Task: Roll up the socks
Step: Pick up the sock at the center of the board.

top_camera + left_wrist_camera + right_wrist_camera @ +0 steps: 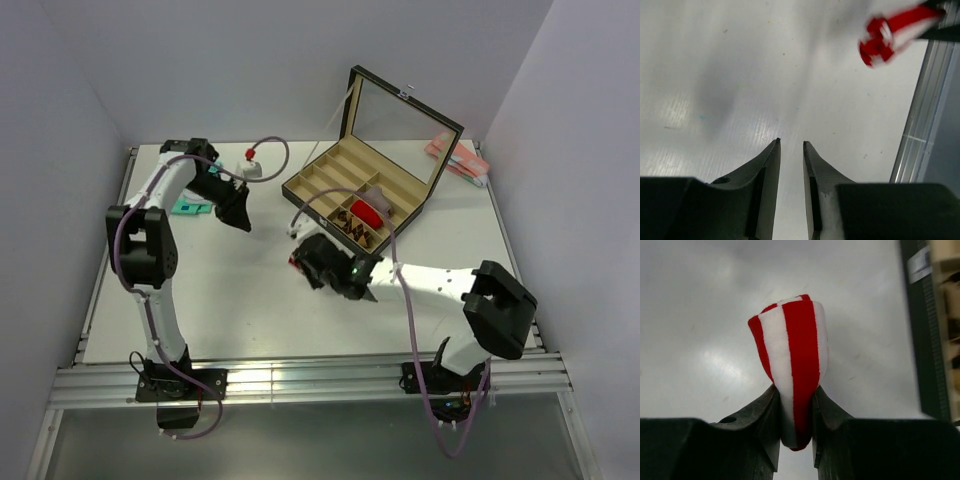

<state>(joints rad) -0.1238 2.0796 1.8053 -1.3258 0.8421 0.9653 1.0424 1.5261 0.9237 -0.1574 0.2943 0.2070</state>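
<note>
The red-and-white striped sock is folded into a bundle and pinched between my right gripper's fingers, held just above the white table. In the top view this gripper is at the table's middle, in front of the box, with a bit of red sock showing. The brown argyle sock lies in a front compartment of the box. My left gripper is at the back left, slightly open and empty over bare table.
An open compartment box with raised lid stands at back centre, a plain red roll inside. A teal packet lies by the left arm. The small red-and-white object there is my left wrist camera with its cable plug. A pink packet is back right.
</note>
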